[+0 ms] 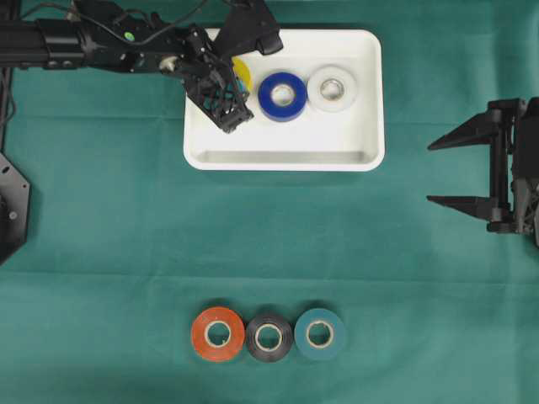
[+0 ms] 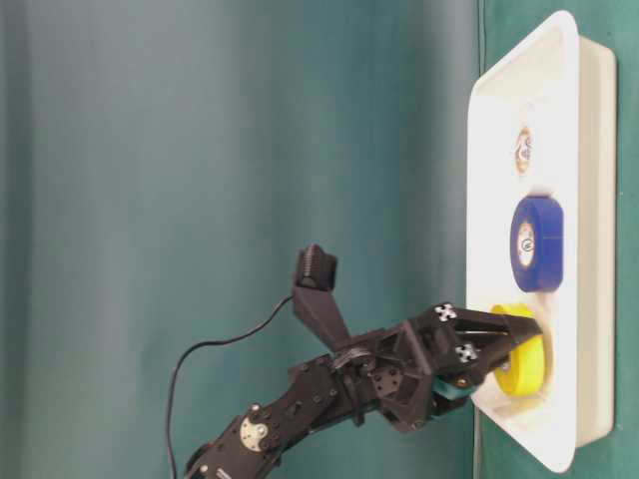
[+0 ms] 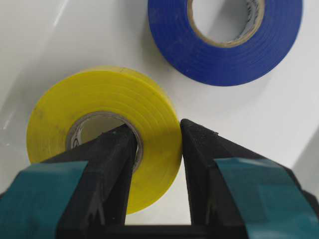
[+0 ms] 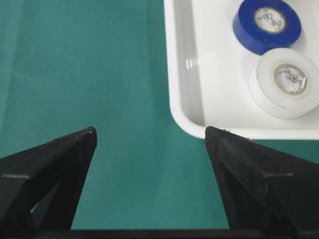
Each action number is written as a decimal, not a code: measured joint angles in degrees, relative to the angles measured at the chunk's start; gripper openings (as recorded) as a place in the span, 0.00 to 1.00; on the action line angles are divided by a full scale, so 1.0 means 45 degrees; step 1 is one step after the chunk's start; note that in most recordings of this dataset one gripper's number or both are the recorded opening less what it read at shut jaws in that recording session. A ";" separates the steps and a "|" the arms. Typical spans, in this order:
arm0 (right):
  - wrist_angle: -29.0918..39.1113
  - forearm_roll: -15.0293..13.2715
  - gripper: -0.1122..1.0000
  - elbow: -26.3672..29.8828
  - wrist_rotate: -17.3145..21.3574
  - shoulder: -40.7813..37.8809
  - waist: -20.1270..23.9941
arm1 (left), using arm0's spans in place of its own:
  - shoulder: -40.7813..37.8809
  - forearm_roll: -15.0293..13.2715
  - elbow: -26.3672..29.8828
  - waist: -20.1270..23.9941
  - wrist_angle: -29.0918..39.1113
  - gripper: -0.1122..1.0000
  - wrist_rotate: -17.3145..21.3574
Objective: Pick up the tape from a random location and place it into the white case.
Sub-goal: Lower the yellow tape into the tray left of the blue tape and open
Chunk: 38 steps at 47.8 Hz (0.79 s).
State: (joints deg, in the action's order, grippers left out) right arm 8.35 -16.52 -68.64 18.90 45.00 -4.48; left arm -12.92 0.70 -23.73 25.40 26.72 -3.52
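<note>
The left gripper (image 1: 229,114) is reaching into the white case (image 1: 284,157) at the top middle of the overhead view. Its two fingers (image 3: 107,164) are squeezing the wall of the yellow tape (image 3: 107,107), one finger inside the hole and one outside. The yellow tape is sitting at the upper left of the case, mostly hiding under the arm in the overhead view. Just beside it, to the right, a blue tape (image 1: 282,95) is lying flat, and a white tape (image 1: 331,88) is lying next to that.

The right gripper (image 1: 455,172) is waiting at the right edge of the overhead view, well apart from the case, with its fingers spread wide and nothing between them.

At the bottom middle, an orange tape (image 1: 217,334), a black tape (image 1: 269,337) and a teal tape (image 1: 320,334) are sitting in a row on the green cloth (image 1: 109,252).
</note>
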 measured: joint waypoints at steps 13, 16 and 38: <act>0.0000 0.0000 0.88 0.0020 0.0000 0.0000 0.0000 | 0.0000 -0.0020 0.0000 -0.0059 -0.0078 0.30 0.0156; 0.0000 0.0020 0.88 0.0000 -0.0020 0.0000 0.0000 | 0.0000 -0.0020 0.0000 -0.0098 -0.0078 0.31 0.0156; 0.0000 0.0000 0.88 0.0000 0.0000 0.0000 0.0000 | 0.0000 -0.0020 0.0000 -0.0137 -0.0078 0.97 0.0117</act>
State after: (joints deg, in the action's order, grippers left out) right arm 8.35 -16.52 -68.64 18.90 45.00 -4.48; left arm -12.92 0.62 -23.73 24.79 26.37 -2.99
